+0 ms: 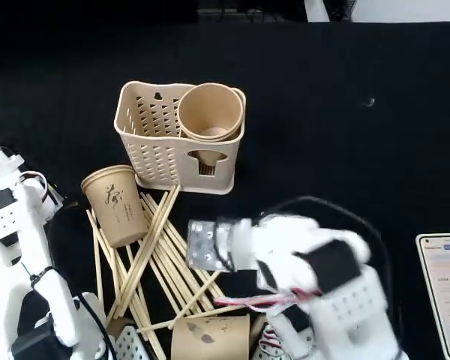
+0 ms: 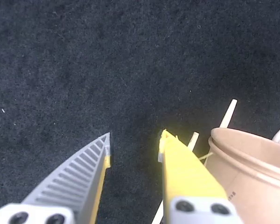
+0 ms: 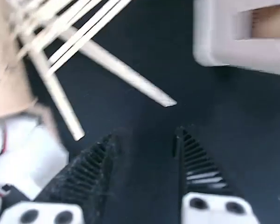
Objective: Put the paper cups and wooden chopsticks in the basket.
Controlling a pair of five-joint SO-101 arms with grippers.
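Observation:
The cream basket (image 1: 161, 154) stands at the back of the black table with nested paper cups (image 1: 210, 112) inside it. One paper cup (image 1: 116, 202) lies in front of the basket, and another cup (image 1: 210, 337) lies at the near edge. Wooden chopsticks (image 1: 157, 255) are strewn between them. My right gripper (image 1: 202, 246) hovers over the chopsticks; the right wrist view shows it (image 3: 144, 137) open and empty, with chopsticks (image 3: 84, 42) and the basket (image 3: 242, 32) ahead. My left gripper (image 2: 135, 140) is open and empty beside a cup (image 2: 252, 172) and chopstick tips (image 2: 228, 112).
A phone (image 1: 444, 292) lies at the right edge of the table. The left arm's white body (image 1: 22, 300) stands at the near left. Black cloth stretches bare behind and to the right of the basket.

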